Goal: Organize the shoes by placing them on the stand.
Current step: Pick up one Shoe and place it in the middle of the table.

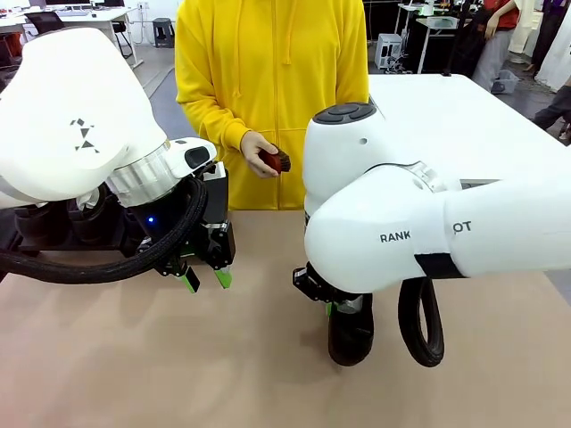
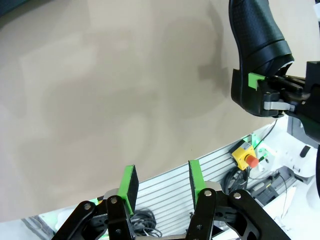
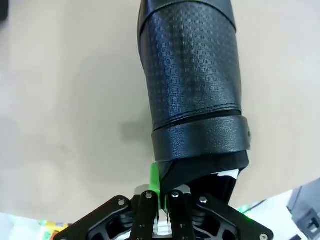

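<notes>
The right tool [image 3: 159, 200] is clamped shut on the rear edge of one black shoe [image 3: 192, 85], a textured, perforated-looking upper with a smooth band round the heel. In the front view that shoe [image 1: 351, 334] is about sole-down under the right arm, toe toward the camera, near the middle of the tan counter [image 1: 107, 357], its sole close to or touching the surface; contact cannot be confirmed. The left tool [image 1: 205, 278] hovers above the counter at left with its green-padded jaws parted and nothing between them.

Behind the left arm, at the far left, dark shoes with white paper stuffing [image 1: 85, 209] sit on what seems to be the stand; the arm hides most of it. At least two are there, the exact count unclear.

A person in a yellow hooded top stands at the far side, one hand [image 1: 259, 152] holding a small reddish-brown brush [image 1: 275, 161].

To do this step well, I judge the shoe should be carried left with a firm grip and set sole-down beside the others, clear of the left arm.
</notes>
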You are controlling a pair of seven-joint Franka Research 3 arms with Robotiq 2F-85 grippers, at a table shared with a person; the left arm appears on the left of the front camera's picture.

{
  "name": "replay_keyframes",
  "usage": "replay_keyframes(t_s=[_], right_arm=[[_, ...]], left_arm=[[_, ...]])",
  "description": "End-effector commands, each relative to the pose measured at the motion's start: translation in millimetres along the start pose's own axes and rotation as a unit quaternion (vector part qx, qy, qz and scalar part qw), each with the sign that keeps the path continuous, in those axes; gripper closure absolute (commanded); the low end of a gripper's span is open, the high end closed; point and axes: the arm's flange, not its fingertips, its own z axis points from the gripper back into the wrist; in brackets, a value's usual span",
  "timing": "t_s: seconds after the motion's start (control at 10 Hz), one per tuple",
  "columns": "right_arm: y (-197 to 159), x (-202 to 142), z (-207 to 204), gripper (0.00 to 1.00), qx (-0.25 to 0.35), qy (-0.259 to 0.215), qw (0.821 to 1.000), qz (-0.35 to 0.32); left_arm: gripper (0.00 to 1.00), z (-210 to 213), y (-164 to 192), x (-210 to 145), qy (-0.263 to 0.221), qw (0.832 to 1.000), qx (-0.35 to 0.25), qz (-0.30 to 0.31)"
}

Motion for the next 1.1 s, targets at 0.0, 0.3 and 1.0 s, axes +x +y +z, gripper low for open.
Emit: replay_keyframes(t_s=[0.0,0.3,1.0], right_arm=[[-1.2,3.2,-8.4,0.97,-0.011,0.002,1.000,-0.005],[-1.4,1.8,-26.4,0.50,-0.009,0.028,1.000,-0.002],[-20.1,-9.0,16.0,0.00,0.021,0.031,0.999,-0.002]], left_arm=[[0.45,0.9,1.4,0.6,-0.001,1.000,-0.001,-0.002],[0.45,0.9,1.4,0.6,-0.001,1.000,-0.001,-0.002],[0.45,0.9,1.4,0.6,-0.001,1.000,-0.001,-0.002]])
